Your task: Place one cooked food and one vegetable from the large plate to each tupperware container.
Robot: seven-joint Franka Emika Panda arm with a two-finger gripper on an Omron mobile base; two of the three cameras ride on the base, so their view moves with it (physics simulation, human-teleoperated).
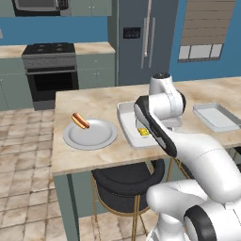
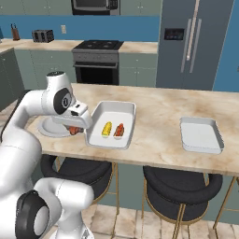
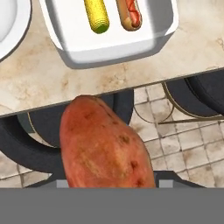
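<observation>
Plate (image 1: 90, 136) is sitting at the left end of the counter (image 1: 84, 101), and I'm seeing one hot dog (image 1: 80, 120) resting on its far rim. The big tray (image 2: 112, 124) just beside it is already carrying a corn cob (image 2: 106, 128) and a second hot dog (image 2: 119, 130), lying side by side without touching, so I'm judging that tray finished: one cooked item, one vegetable. The small tray (image 2: 200, 134) is standing well apart toward the right end of the counter, and nothing is lying in it yet.

Through the hand view I'm watching a sweet potato (image 3: 104, 148) taking up the lower middle, rising from where the fingertips would be, with the counter edge and the near wall of the big tray beyond it. The gripper (image 2: 74, 130) is hanging in front of the big tray, near the front edge of the counter. The jaws are clenching the sweet potato, as far as I can judge; the potato is hiding the tips themselves.

So I'm reckoning the job about half done. What's left, as I'm reading it: carrying this sweet potato across to the small tray, then returning for the hot dog on the plate and setting it in the same tray.
</observation>
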